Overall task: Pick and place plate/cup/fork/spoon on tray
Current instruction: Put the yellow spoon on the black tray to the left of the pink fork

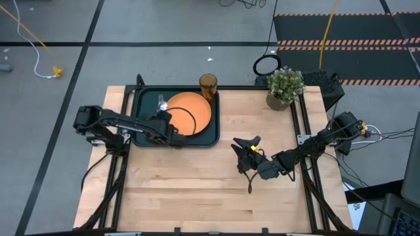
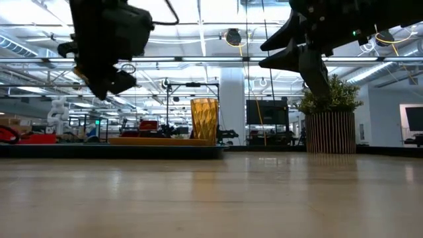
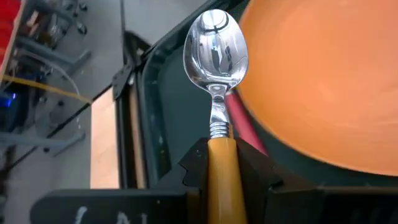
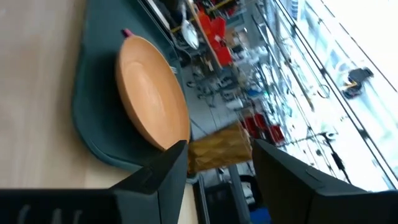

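Observation:
The dark tray [image 1: 146, 103] lies at the table's far left. The orange plate [image 1: 191, 113] lies flat in it. The fork's pink-red handle [image 3: 244, 127] lies on the tray floor beside the plate's left rim. The amber cup [image 1: 208, 86] stands upright at the tray's far right corner. My left gripper [image 1: 165, 123] hovers over the tray's left part, shut on the spoon [image 3: 216, 50]. My right gripper [image 1: 247, 148] is open and empty above the bare table, right of the tray. My left gripper pinches the spoon's orange handle [image 3: 221, 163] between its two fingers, near the handle's end by the metal neck. The spoon runs along the fingers and sticks out past their tips, bowl [image 3: 216, 46] foremost and hollow side up. It hangs over the tray floor left of the plate.
A tan pot with a green plant [image 1: 285, 88] stands at the table's far right. The wooden table top [image 1: 197, 190] lies bare in front of the tray and the arms. The table's black frame rails [image 1: 308, 177] run along both sides.

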Robot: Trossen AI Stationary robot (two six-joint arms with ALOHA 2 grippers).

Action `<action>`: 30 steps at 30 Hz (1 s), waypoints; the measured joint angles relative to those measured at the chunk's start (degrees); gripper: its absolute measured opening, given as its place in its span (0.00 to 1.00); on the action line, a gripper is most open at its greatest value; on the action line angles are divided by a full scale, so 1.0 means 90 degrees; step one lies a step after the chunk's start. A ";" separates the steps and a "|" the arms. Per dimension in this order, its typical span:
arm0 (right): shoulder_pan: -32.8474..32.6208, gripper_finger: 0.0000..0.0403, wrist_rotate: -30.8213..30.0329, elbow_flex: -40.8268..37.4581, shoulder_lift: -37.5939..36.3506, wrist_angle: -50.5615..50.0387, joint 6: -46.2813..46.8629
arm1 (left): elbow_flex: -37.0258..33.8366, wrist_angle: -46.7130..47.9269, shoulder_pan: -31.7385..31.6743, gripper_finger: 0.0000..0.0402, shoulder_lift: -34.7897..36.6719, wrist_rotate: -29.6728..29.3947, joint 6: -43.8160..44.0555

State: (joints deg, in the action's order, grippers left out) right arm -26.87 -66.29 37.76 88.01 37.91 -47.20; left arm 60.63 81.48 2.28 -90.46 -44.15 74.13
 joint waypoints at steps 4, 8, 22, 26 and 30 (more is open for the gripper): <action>-0.0065 0.44 -0.0514 -0.0002 0.0000 0.0002 0.0002 | -0.0634 -0.0472 -0.0380 0.15 0.0484 0.0004 -0.0004; -0.0088 0.44 -0.0809 -0.0005 0.0000 0.0000 0.0002 | -0.1370 -0.1090 -0.0722 0.14 0.1029 0.0009 0.0018; -0.0112 0.44 -0.0782 -0.0005 0.0000 0.0002 0.0149 | -0.3074 -0.3573 -0.1659 0.14 0.1645 0.0077 -0.0098; -0.0112 0.44 -0.0784 -0.0005 0.0000 0.0002 0.0145 | -0.3400 -0.4444 -0.2041 0.13 0.1641 0.0037 -0.0572; -0.0112 0.44 -0.0788 -0.0005 0.0000 0.0002 0.0132 | -0.3701 -0.4932 -0.2440 0.16 0.1640 0.0013 -0.0731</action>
State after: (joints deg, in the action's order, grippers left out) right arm -27.88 -73.38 37.71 88.01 37.93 -46.01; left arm 27.33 37.09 -19.68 -75.70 -44.03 67.55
